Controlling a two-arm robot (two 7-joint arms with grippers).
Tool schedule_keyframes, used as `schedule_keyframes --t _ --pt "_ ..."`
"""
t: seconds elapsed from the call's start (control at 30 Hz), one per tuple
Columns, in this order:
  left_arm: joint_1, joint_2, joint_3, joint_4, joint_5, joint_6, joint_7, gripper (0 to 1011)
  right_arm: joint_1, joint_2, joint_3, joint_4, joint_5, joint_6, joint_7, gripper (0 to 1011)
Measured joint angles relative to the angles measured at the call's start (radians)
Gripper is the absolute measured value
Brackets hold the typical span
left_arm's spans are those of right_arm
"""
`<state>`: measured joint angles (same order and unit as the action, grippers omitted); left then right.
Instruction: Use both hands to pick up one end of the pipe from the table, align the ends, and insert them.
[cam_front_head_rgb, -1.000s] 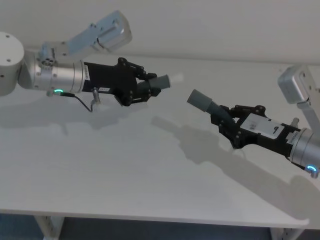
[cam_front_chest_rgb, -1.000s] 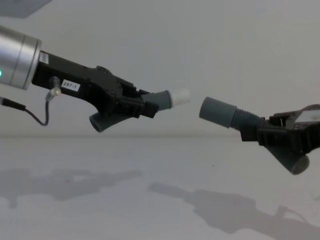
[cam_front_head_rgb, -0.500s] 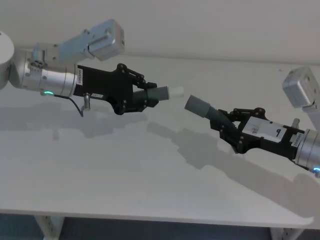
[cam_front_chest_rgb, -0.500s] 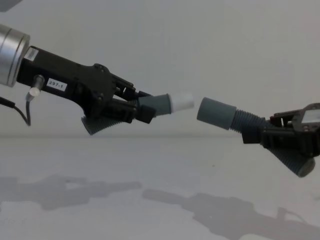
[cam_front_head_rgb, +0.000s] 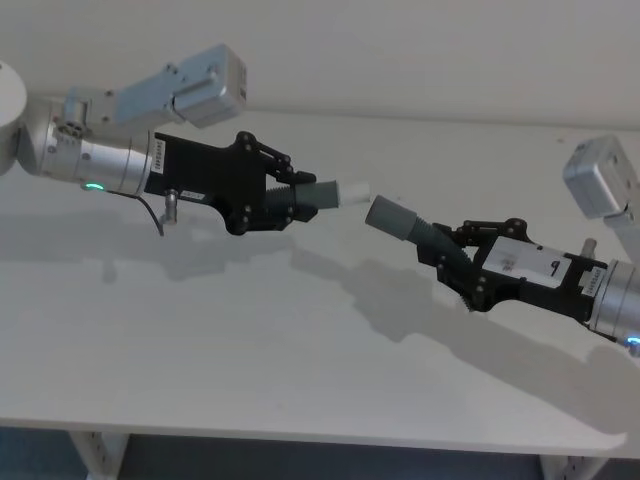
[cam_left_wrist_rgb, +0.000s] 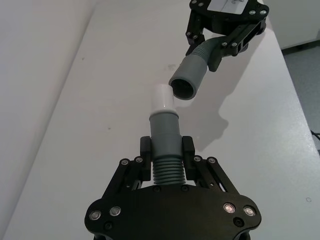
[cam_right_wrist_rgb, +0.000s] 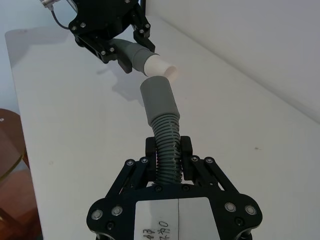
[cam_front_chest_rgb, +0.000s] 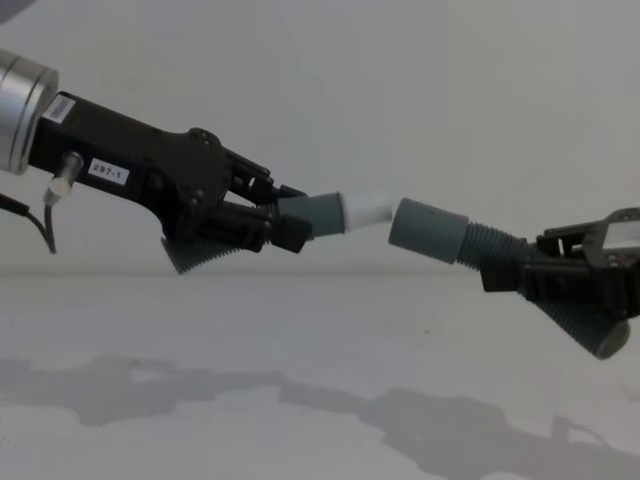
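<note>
Now our left gripper (cam_front_head_rgb: 300, 196) and right gripper (cam_front_head_rgb: 445, 257), each pinching a pipe piece above the table (cam_front_head_rgb: 250, 350), have closed the gap: white tip (cam_front_chest_rgb: 366, 209) nearly meets grey cuff (cam_front_chest_rgb: 428, 229), so insertion looks close.

Light is soft, even and bright, without glare. On the table (cam_front_head_rgb: 250, 350), blurred grey shadows lie below both arms. Focus is slightly soft.
</note>
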<state>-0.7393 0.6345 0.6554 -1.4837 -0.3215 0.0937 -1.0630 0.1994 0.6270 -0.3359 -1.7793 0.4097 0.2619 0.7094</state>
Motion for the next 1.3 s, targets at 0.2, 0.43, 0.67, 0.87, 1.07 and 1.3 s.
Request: schedule_keyframes --t 0.2,0.43,0.67,0.87,1.07,1.3 --pt "-0.005 -0.003 0.007 0.007 -0.006 -0.009 -0.009 351 0.002 0.003 -0.005 -0.001 0.003 0.002 -0.003 273" --pt "-0.012 -0.008 0.017 0.016 -0.013 -0.017 -0.019 351 0.005 0.005 -0.010 -0.001 0.006 0.007 -0.014 273" --pt "-0.018 -0.010 0.028 0.021 -0.021 -0.020 -0.028 351 0.008 0.006 -0.013 -0.001 0.010 0.015 -0.028 273" --pt "-0.021 -0.010 0.035 0.021 -0.027 -0.021 -0.032 351 0.014 0.005 -0.016 0.003 0.016 0.021 -0.038 273" --pt "-0.026 -0.008 0.042 0.021 -0.029 -0.021 -0.036 351 0.020 0.005 -0.019 0.009 0.021 0.022 -0.043 273" --pt "-0.034 -0.006 0.052 0.022 -0.030 -0.020 -0.041 351 0.028 0.011 -0.027 0.013 0.022 0.009 -0.044 273"
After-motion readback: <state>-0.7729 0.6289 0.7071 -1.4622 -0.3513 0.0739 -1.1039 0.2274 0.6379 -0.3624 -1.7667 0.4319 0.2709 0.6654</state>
